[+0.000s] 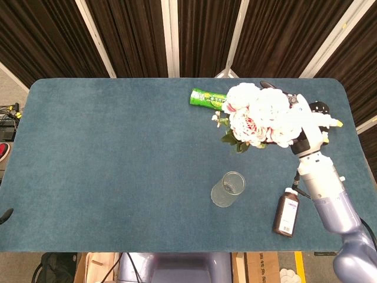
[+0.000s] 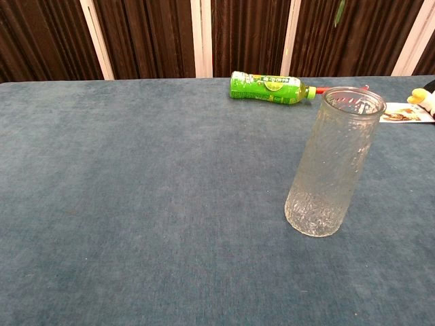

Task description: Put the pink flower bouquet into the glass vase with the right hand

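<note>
The pink flower bouquet (image 1: 259, 115) is held up off the table by the right hand (image 1: 306, 127), its pale pink and white blooms spread toward the left of the hand and a few green leaves showing under them. In the head view it appears over the far right part of the table, partly covering the cap end of the green drink bottle (image 1: 206, 98). In the chest view only a small green leaf tip shows at the top edge, so the bouquet sits high above that camera's field. The right hand grips the bouquet close under its blooms, though the fingers themselves are mostly hidden by blooms.

The glass vase (image 2: 332, 163) stands upright and empty on the blue table (image 1: 106, 159), toward the near edge and right of centre, apart from the bouquet and nearer the robot than it.

A brown medicine bottle (image 1: 286, 212) lies near the near right corner, just beside the right forearm. The green drink bottle lies on its side near the far edge. A plush toy (image 1: 323, 109) lies by the right edge, partly hidden behind the hand, with a printed card (image 2: 401, 116) next to it.

The left hand shows only as a dark fingertip at the left edge of the head view.
</note>
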Tool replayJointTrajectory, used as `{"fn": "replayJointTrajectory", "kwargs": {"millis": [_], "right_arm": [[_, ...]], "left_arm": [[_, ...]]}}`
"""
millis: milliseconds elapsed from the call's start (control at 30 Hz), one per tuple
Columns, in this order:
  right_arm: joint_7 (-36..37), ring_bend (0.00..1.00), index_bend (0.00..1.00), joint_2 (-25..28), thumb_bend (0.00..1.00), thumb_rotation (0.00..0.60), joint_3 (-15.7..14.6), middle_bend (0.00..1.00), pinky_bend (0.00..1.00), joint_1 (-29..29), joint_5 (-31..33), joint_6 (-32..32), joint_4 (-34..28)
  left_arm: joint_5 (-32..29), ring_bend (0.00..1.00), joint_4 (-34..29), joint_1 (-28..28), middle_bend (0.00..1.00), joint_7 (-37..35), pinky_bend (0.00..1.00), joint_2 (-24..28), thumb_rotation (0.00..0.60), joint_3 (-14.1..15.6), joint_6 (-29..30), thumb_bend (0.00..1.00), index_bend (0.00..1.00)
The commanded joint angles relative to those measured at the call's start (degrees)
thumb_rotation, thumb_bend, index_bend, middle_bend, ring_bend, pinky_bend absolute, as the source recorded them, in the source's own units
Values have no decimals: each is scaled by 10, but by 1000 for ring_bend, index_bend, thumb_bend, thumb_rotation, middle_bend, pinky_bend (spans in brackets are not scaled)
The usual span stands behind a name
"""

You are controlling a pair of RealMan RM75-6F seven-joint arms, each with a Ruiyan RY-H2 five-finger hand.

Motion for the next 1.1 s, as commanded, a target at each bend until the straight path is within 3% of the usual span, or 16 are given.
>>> {"fn": "replayJointTrajectory", "kwargs": {"millis": [33, 233, 700, 1100], "right_arm": [[-32, 492, 590, 33, 206, 600, 17, 493, 70, 0, 41, 29, -50], [-32, 492, 590, 43, 207, 600, 2, 494, 72, -7, 44, 25, -75], [15, 492, 590, 15, 207, 600, -85, 493, 79, -58, -81, 1, -75], [17, 492, 590, -27, 207, 600, -136, 493, 85, -45, -102, -5, -42]], "left_arm": [[0, 0, 2, 1, 0, -10, 0, 2, 600, -2, 3, 198, 176], [6, 0, 13, 2, 0, -36, 0, -2, 600, -10, 17, 198, 168], [13, 0, 21, 5, 0, -48, 0, -4, 600, -10, 28, 198, 168], [14, 0, 20, 4, 0, -41, 0, -6, 600, -9, 26, 198, 168]]}}
